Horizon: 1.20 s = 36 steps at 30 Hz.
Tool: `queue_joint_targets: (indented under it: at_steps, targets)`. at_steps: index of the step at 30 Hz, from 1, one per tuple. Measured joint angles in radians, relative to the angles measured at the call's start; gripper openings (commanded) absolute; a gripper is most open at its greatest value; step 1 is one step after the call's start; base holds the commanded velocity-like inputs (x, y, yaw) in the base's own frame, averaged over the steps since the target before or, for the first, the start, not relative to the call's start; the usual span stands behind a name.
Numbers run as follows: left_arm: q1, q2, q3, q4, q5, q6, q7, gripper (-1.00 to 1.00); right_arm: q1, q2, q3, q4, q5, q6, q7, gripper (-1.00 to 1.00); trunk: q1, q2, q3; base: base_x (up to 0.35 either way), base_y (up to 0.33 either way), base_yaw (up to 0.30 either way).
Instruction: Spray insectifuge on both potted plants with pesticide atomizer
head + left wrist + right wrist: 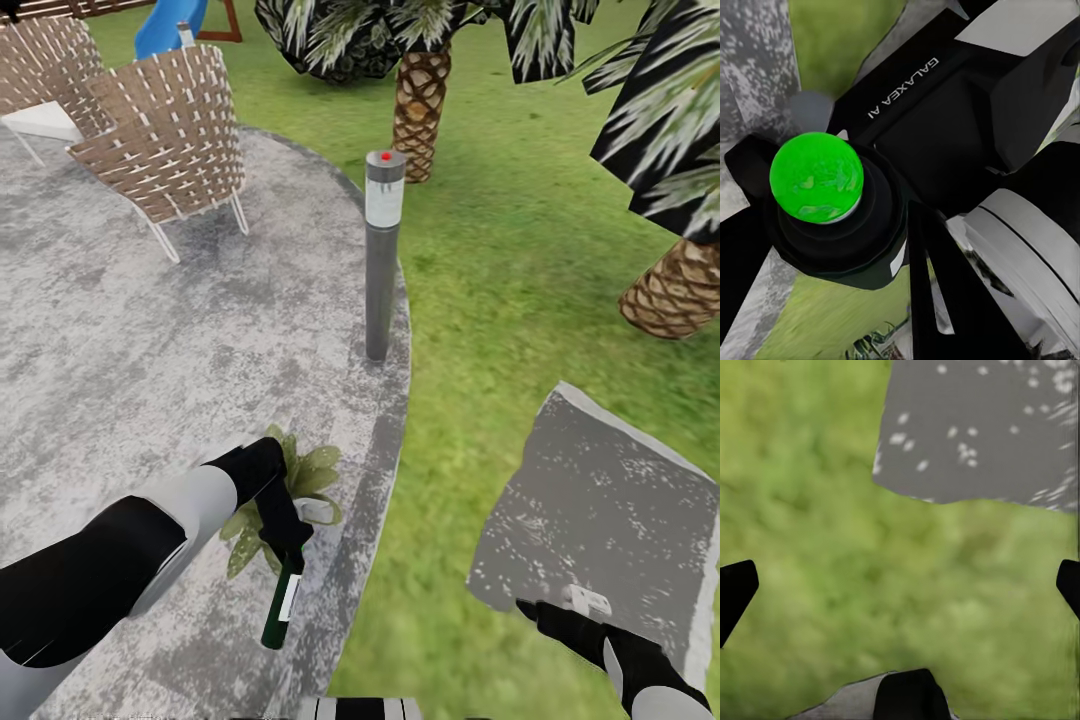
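Left gripper [283,540] clamped on pesticide atomizer [281,600], poised beside potted plant [300,487] on the patio [120,380], apparently for spraying; right gripper [900,585] spread wide over lawn [810,495]

Ahead of me lies a round patio [120,380] of mottled grey paving, bordered by green lawn [500,300]. A tall grey lamp post [382,255] with a white band and a red dot on its cap stands upright at the patio's edge. Two woven brown chairs [165,140] on thin white legs occupy the far side of the paving. Palm trunks [420,100] with scaly brown bark rise from the grass. A separate speckled grey slab [610,510] lies in the lawn to my right.
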Motion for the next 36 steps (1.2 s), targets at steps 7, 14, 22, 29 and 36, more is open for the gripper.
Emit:
queue_joint_targets:
  at_steps: [7,14,22,29,36]
  targets:
    - [0.000,0.000,0.000,0.000,0.000,0.000,0.000,-1.00,0.000,0.000,0.000,0.001,0.000,0.000,0.000,1.00,0.000,0.000,0.000,0.000,-0.130,0.246]
    - [0.000,0.000,0.000,0.000,0.000,0.000,0.000,-1.00,0.000,0.000,0.000,0.001,0.000,-0.001,0.000,1.00,0.000,0.000,0.000,0.000,-0.005,0.246]
    - [-0.012,0.000,0.001,-0.002,0.000,0.000,0.000,-1.00,0.000,0.000,0.000,0.001,0.000,-0.001,0.000,1.00,0.000,0.000,0.000,0.000,0.000,0.223]
    - [-0.064,-0.002,0.003,-0.002,0.000,0.000,0.000,-1.00,0.000,0.000,0.000,0.000,0.000,-0.001,0.001,1.00,0.000,0.000,0.000,0.015,-0.015,0.018]
    - [-0.065,0.036,-0.007,0.000,-0.003,-0.001,0.000,-1.00,0.000,0.000,0.000,0.001,0.000,-0.001,0.001,1.00,0.000,0.000,-0.003,0.015,-0.015,0.170]
